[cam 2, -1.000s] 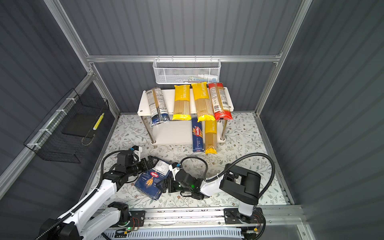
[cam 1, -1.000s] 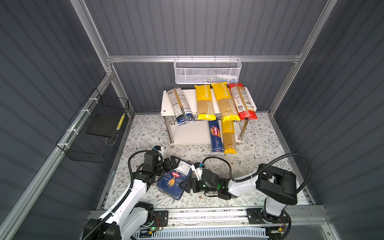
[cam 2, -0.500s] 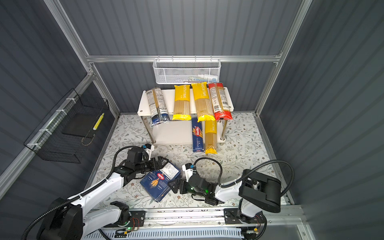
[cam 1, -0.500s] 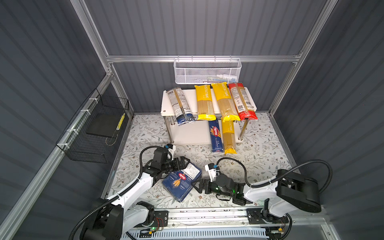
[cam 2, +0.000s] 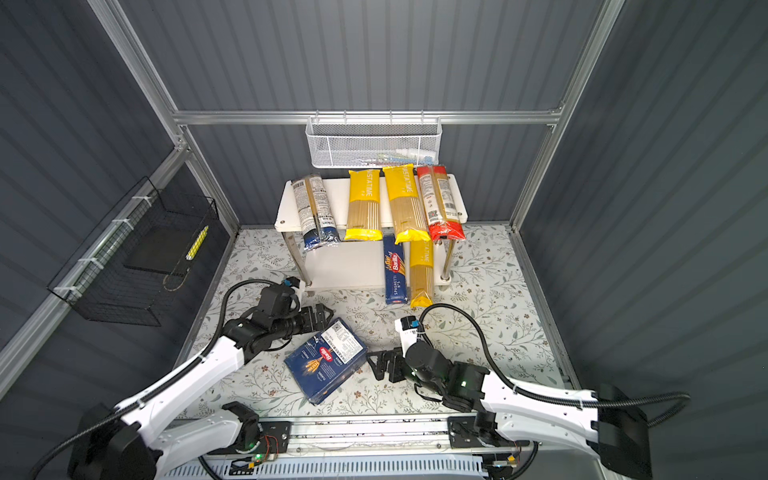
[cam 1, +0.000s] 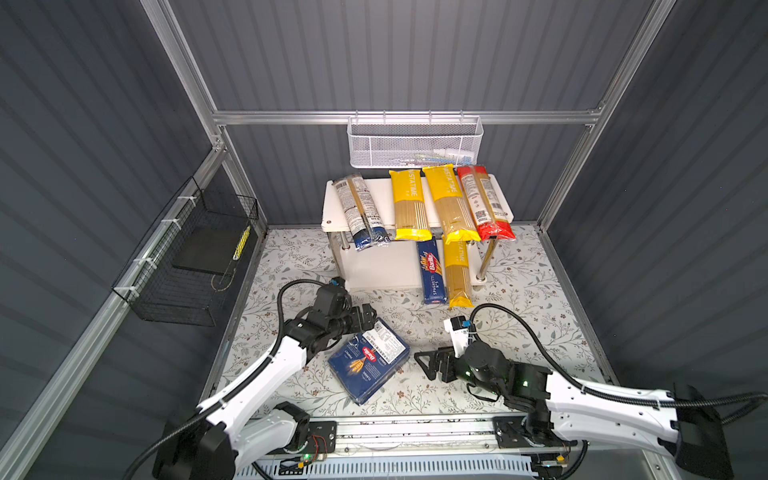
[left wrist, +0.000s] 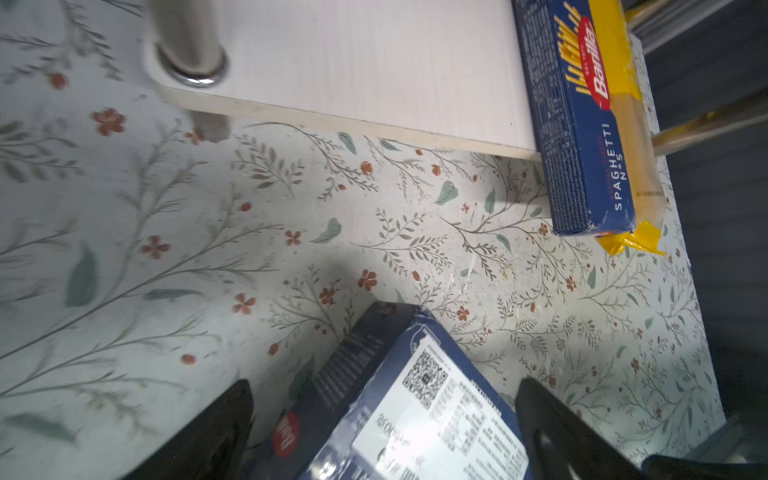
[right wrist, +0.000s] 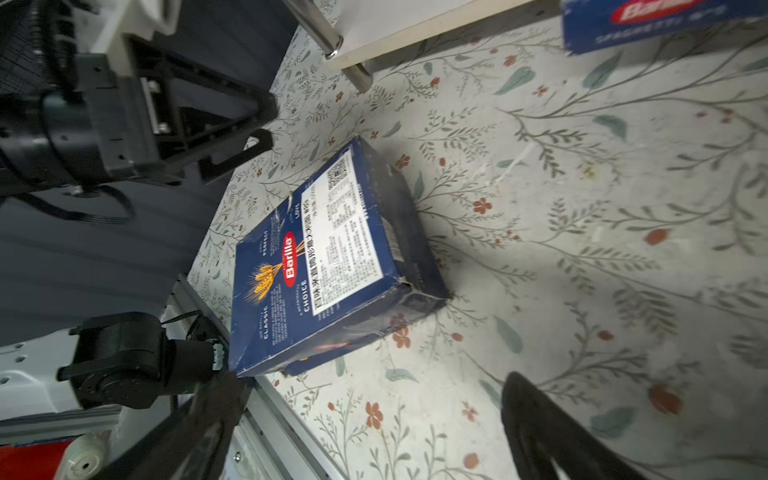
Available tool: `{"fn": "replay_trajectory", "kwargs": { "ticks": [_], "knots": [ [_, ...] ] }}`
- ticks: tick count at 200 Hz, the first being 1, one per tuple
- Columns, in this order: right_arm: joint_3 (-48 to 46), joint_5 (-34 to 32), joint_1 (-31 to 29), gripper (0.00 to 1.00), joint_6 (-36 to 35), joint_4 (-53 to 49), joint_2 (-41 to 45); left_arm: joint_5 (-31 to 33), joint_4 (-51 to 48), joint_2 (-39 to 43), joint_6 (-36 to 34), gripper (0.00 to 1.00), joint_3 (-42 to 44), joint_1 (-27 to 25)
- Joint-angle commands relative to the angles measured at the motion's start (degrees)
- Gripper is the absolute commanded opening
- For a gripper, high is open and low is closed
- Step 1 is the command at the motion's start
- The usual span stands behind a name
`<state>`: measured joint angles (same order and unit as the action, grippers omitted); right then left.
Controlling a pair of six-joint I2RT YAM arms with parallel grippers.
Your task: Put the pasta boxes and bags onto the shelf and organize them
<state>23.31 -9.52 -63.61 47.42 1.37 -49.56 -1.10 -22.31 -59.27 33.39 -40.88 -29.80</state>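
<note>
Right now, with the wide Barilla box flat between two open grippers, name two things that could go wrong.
The left gripper faces only a corner of the wide Barilla box; pinched there, it may swivel or slip.
The bags overhang the shelf front; the box could snag them going in.

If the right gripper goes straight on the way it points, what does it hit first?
Likely the wide box: the right gripper points at its side, nothing between. Height is unclear; it may pass over.
</note>
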Motion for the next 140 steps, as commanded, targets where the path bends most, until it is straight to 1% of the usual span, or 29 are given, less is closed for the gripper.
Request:
{"fn": "replay_trajectory", "kwargs": {
  "ticks": [1,23,33,43,65,86,104,120,140],
  "knots": [
    [1.87,3.67,3.00,0.99,-7.00,-9.98,1.99,3.63,-11.17,7.26,6.41,1.00,2.93,0.10],
    [4.15,6.91,6.01,0.99,-10.53,-11.04,0.73,0.95,-12.98,14.20,11.67,1.00,7.23,0.09],
    [5.38,8.24,7.18,0.99,-11.99,-11.47,-0.43,1.12,-14.56,16.98,13.35,0.99,8.54,0.10],
    [6.64,10.00,8.32,0.99,-13.66,-11.42,-1.68,2.80,-17.53,19.65,14.54,1.00,9.23,0.09],
    [8.54,13.98,11.14,0.99,-16.27,-9.76,-5.36,9.41,-26.06,23.06,15.70,1.00,8.22,0.10],
    [11.12,18.67,12.79,0.99,-18.44,-7.89,-10.57,10.07,-28.22,25.31,17.42,0.99,9.33,0.01],
    [13.77,22.62,12.99,0.99,-20.52,-6.26,-15.19,8.27,-29.92,26.72,18.45,1.00,10.74,0.01],
    [16.05,24.08,13.07,0.99,-21.84,-5.41,-19.90,6.48,-30.25,29.26,19.48,1.00,12.18,0.01],
    [18.90,25.51,13.17,0.99,-23.56,-5.78,-24.57,2.14,-28.75,33.42,20.80,1.00,14.58,0.03]
  ]
}}
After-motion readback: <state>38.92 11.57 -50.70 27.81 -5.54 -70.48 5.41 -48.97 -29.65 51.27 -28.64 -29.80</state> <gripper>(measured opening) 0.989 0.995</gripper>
